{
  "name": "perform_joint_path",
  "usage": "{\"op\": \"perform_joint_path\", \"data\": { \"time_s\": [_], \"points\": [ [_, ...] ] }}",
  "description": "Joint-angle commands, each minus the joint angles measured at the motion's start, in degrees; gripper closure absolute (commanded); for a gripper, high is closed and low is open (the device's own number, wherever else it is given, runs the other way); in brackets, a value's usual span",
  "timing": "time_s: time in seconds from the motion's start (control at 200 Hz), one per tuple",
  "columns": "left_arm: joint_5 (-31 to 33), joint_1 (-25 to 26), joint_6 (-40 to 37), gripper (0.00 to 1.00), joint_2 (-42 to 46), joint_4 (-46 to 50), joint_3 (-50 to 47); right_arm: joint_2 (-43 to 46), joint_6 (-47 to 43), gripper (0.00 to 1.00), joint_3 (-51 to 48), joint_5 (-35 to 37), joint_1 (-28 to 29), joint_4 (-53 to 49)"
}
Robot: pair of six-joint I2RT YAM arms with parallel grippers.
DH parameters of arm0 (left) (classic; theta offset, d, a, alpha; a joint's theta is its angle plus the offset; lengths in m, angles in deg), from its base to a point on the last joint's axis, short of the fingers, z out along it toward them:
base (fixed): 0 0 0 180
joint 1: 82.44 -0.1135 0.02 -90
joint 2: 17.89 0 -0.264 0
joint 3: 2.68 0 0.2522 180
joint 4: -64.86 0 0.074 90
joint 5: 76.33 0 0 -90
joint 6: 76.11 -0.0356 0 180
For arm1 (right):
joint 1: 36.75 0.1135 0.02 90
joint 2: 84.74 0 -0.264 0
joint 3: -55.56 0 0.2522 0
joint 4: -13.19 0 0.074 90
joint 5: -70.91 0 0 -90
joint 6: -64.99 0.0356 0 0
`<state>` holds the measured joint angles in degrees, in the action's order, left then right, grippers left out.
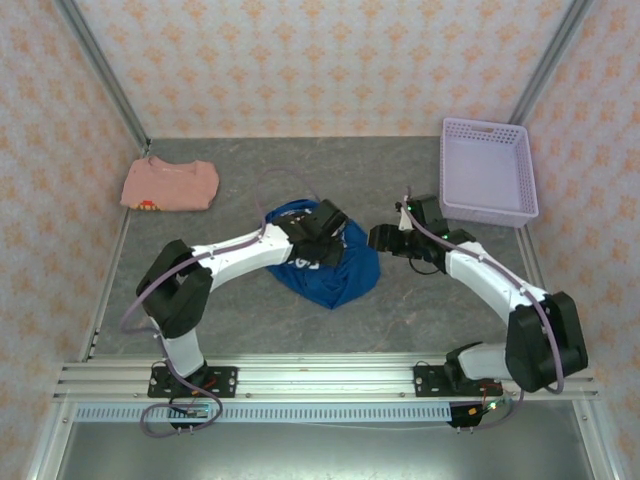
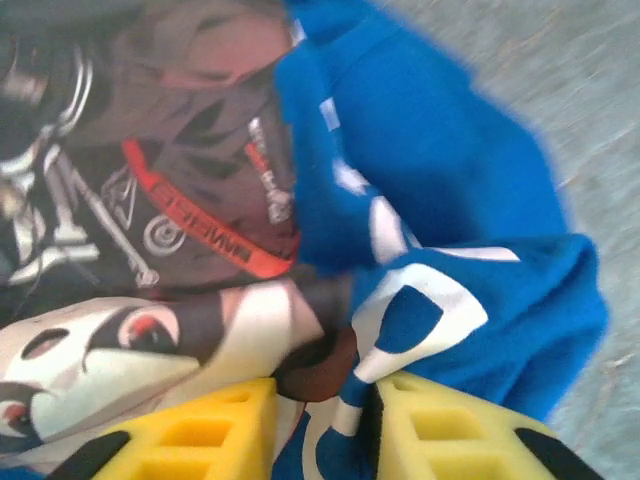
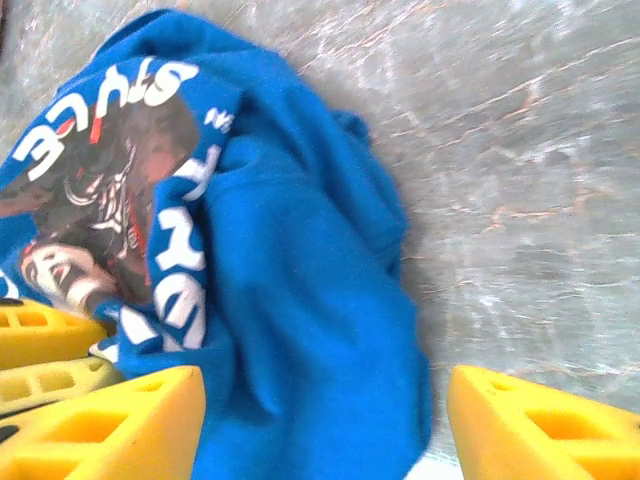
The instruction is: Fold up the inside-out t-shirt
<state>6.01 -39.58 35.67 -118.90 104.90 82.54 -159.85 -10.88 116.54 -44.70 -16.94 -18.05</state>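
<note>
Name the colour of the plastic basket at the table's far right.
Pale lilac; the basket shows best in the top external view.

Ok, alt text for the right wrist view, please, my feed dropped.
A crumpled blue t-shirt lies on the grey table, dark print and white lettering showing upper left. The right gripper is open at the bottom, yellow fingers framing the shirt's lower end; the left gripper rests on the print far left.
</note>
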Motion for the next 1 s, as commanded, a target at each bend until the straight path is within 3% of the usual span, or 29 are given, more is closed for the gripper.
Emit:
{"op": "perform_joint_path", "data": {
  "time_s": [0.0, 0.055, 0.23, 0.28, 0.37, 0.45, 0.615, 0.751, 0.871, 0.991],
  "points": [
    [-1.82, -2.06, -1.39, 0.92, 10.65, -6.06, -8.69, -2.09, 0.57, 0.34, 0.59, 3.97, 0.54, -1.98],
    [-3.22, -2.76, -0.91, 1.0, 14.74, -8.91, -13.15, -5.97, 1.39, 0.34, 1.87, 3.02, 2.21, 0.4],
    [-4.36, -3.74, 0.67, 1.0, 21.24, -10.47, -20.97, -19.5, 0.95, 0.35, 8.95, 2.1, 7.61, 3.93],
    [-3.53, -3.89, 1.01, 1.0, 22.95, -9.87, -22.36, -21.69, 0.55, 0.46, 10.66, 2.58, 7.7, 3.65],
    [-0.02, -4.89, 2.36, 1.0, 27.33, -7.32, -25.08, -20.83, -1.56, 0.81, 11.88, 9.1, 6.86, 0.25],
    [4.13, -6.79, 3.92, 1.0, 34.82, -3.71, -28.92, -15.86, -1.95, 0.97, 10.01, 13.09, 4.79, -1.29],
    [7.65, -11.28, 8.46, 1.0, 54.84, 1.89, -39.35, -5.24, -1.34, 1.0, 3.11, 12.91, 3.37, 1.86],
    [9.24, -11.29, 10.88, 1.0, 56.24, 7.37, -41.96, -3.46, -1.58, 1.0, -0.66, 5.05, 3.46, 6.89],
    [8.8, -11.13, 9.15, 0.52, 54.22, 7.51, -37.76, -4.7, -3.22, 1.0, 0.05, 0.41, 4.3, 8.45],
    [7.21, -9.31, 4.64, 0.26, 51.17, -0.1, -34.17, -5.86, -3.52, 1.0, 1.95, -0.96, 5.5, 8.09]
  ]
}}
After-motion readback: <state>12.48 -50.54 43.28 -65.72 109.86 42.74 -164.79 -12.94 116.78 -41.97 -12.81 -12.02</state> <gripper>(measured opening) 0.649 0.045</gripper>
